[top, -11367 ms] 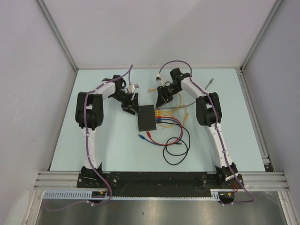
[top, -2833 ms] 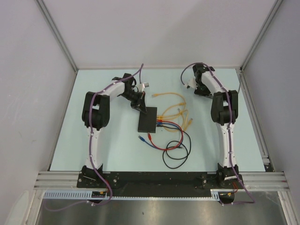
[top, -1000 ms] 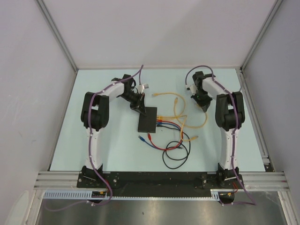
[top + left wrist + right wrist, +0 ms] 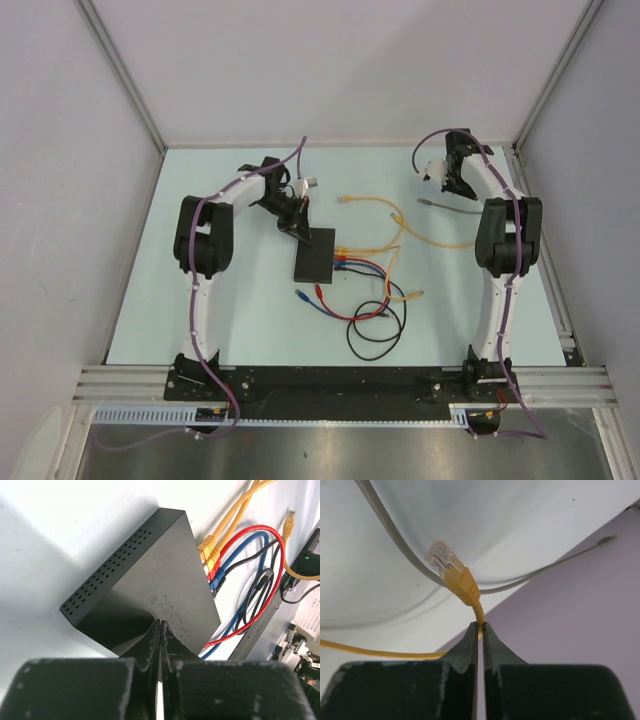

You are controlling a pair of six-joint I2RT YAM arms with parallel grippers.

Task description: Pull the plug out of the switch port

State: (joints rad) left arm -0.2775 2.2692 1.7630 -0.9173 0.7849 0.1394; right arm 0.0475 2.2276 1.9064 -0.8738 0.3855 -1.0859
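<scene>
The black switch (image 4: 313,256) (image 4: 150,575) lies flat mid-table. My left gripper (image 4: 297,226) (image 4: 160,623) is shut, its tips pressed on the switch's top near the back edge. Two yellow plugs (image 4: 209,550), a red one (image 4: 215,572) and a blue one (image 4: 216,583) sit in its ports. My right gripper (image 4: 452,183) (image 4: 480,625) is at the far right back, shut on a yellow cable just behind its plug (image 4: 454,574). That plug hangs free in the air, away from the switch.
Loose yellow cables (image 4: 385,245), red, blue and black loops (image 4: 375,315) spread right of and in front of the switch. A grey cable (image 4: 445,209) (image 4: 390,530) lies near my right gripper. The purple side wall (image 4: 580,610) is close to it.
My right gripper has moved back and to the right, drawing the yellow cable along with it. The left gripper and the switch have stayed put.
</scene>
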